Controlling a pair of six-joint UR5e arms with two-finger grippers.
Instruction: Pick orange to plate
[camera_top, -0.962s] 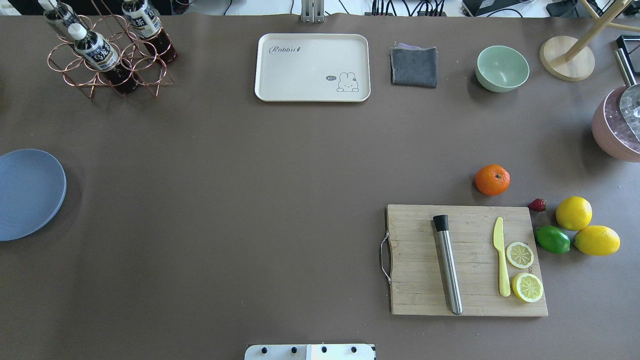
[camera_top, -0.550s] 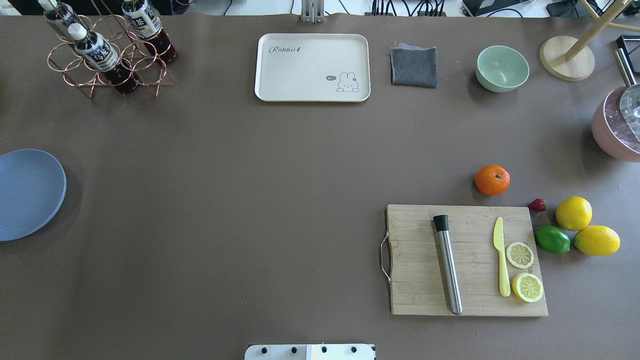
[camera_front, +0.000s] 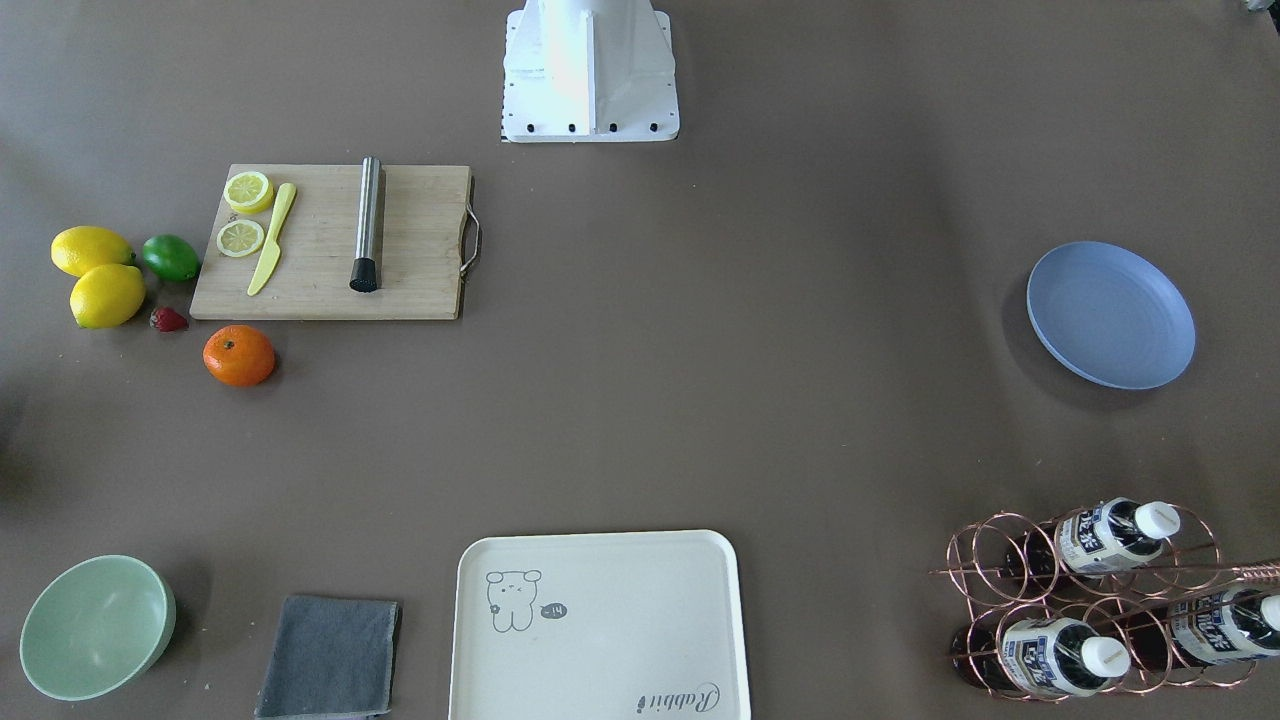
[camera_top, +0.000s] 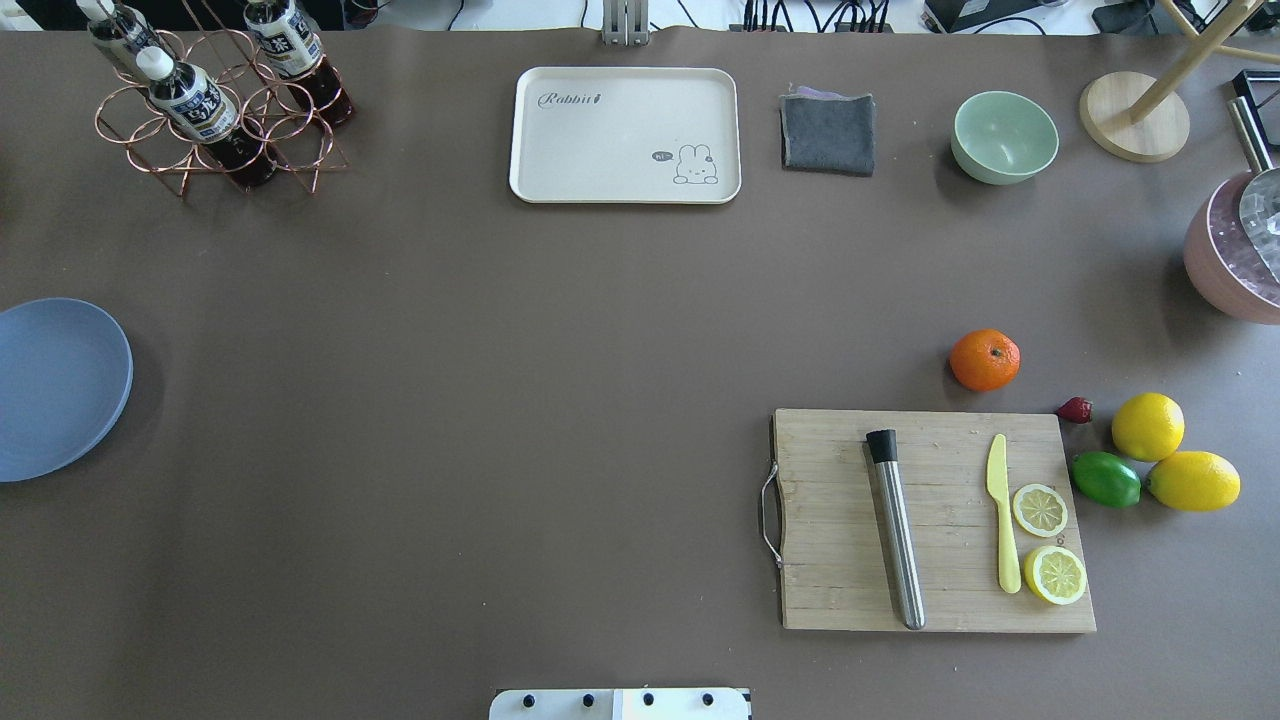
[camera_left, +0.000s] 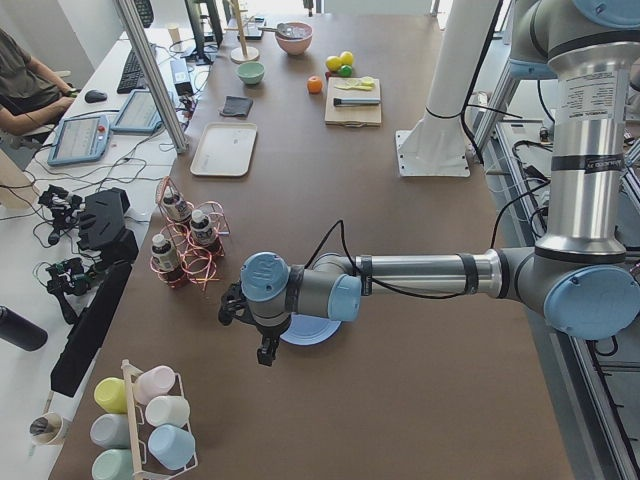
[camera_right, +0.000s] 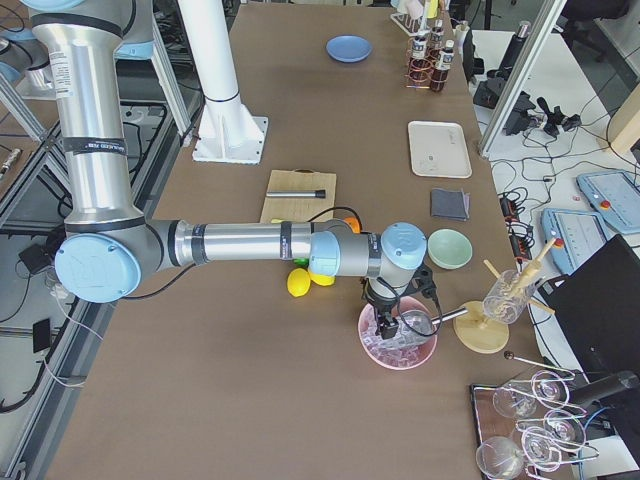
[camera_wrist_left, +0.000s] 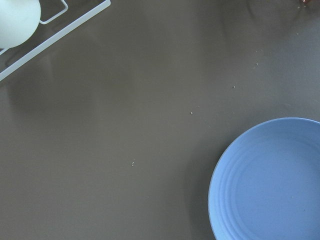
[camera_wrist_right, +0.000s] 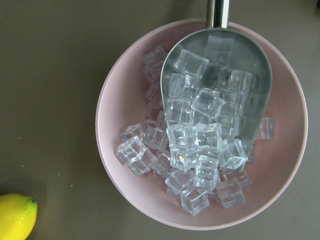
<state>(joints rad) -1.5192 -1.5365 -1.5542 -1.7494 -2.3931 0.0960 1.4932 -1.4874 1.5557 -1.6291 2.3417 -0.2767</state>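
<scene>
While the plate (camera_top: 55, 390) lies at the desk's (camera_top: 500, 350) left edge, the left claw (camera_left: 266, 352) hangs just beside its rim. I cannot tell whether that claw is spread or pressed together. Well to the right, the orange (camera_top: 984, 360) rests on the desk just past the far edge of the cutting board (camera_top: 840, 560), not touching it. Farther right, the right claw (camera_right: 386, 326) hovers over the pink bowl (camera_wrist_right: 115, 125) of ice cubes (camera_wrist_right: 200, 145). Its state cannot be told either.
</scene>
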